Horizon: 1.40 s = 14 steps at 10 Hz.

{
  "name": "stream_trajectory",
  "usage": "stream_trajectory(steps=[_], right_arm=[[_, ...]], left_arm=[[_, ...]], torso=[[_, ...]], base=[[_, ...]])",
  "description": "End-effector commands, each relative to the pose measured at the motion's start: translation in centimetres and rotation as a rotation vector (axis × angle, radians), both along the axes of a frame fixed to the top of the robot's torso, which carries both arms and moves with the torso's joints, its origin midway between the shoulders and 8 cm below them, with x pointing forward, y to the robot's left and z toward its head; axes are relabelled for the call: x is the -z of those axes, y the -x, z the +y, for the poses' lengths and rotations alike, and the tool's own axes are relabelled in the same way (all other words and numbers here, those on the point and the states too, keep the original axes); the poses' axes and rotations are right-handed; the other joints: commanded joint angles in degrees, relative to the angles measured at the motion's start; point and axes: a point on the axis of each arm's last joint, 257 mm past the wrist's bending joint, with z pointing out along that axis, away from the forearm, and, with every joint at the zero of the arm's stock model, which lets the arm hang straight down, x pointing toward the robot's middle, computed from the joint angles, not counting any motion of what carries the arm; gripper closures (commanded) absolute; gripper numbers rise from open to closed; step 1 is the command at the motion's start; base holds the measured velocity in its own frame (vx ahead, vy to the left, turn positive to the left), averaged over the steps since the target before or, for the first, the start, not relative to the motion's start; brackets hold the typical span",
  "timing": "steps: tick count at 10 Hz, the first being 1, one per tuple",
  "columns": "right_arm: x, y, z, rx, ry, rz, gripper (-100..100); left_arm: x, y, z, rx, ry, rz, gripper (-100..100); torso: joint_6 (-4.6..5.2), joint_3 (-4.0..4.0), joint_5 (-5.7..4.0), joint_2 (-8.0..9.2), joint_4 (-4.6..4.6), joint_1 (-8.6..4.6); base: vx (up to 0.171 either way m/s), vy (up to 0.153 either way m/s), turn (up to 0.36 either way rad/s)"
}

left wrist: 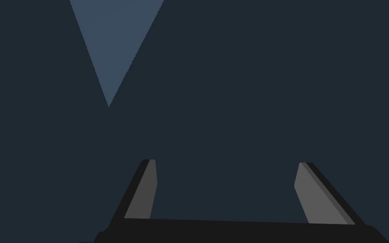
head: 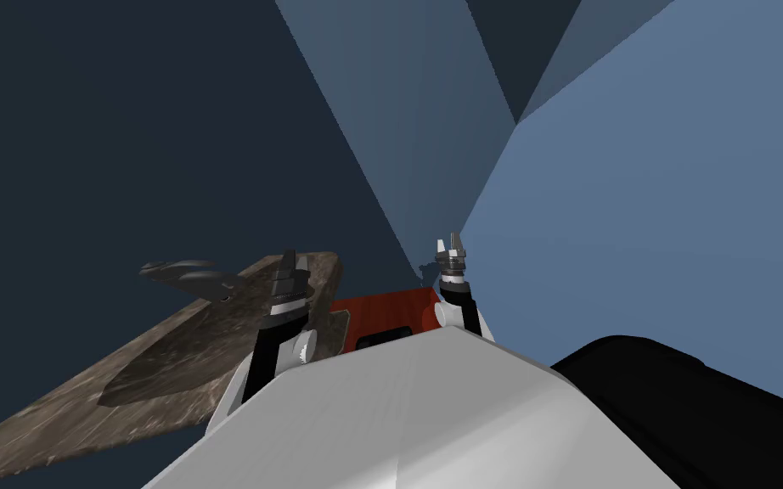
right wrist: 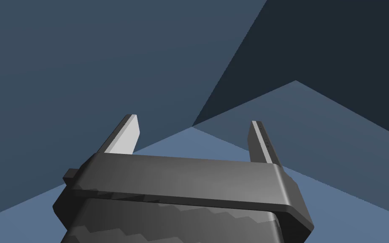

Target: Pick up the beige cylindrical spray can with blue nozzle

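Observation:
My left gripper [head: 290,263] is raised in front of my chest, over the near end of a brown mottled surface [head: 126,373]. Its fingers stand wide apart in the left wrist view [left wrist: 226,162] with nothing between them, so it is open. My right gripper [head: 452,246] is held up to the right of it, above a red box-like object [head: 381,314]. It is also open and holds nothing [right wrist: 193,119]. Both grippers point at plain blue-grey walls.
The brown mottled surface runs off to the lower left, with a dark flat ridged shape [head: 182,273] by its upper left edge. The red object sits just ahead of my chest. A black area [head: 704,407] lies at the lower right. Blue walls close in ahead and on both sides.

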Motion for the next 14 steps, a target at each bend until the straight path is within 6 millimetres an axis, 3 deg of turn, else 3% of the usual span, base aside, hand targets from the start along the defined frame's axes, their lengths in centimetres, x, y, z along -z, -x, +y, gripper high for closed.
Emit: stream_trajectory(steps=[1, 7, 14], right_arm=[[0.0, 0.0, 0.0, 0.0, 0.0, 0.0, 0], [0.0, 0.0, 0.0, 0.0, 0.0, 0.0, 0], [0.0, 0.0, 0.0, 0.0, 0.0, 0.0, 0]], left_arm=[[1.3, -0.2, 0.0, -0.002, -0.051, 0.04, -100], [8.4, -0.7, 1.7, -0.046, -0.266, 0.246, -100], [18.1, 1.0, 6.3, -0.113, -0.563, 0.516, -100]], torso=[[0.0, 0.0, 0.0, 0.0, 0.0, 0.0], [0.0, 0.22, -0.06, 0.39, 0.09, -0.27], [0.0, 0.19, -0.05, 0.31, 0.08, -0.19]], base=[[-0.027, -0.023, 0.025], [-0.088, -0.062, 0.037], [-0.094, -0.061, 0.036]])
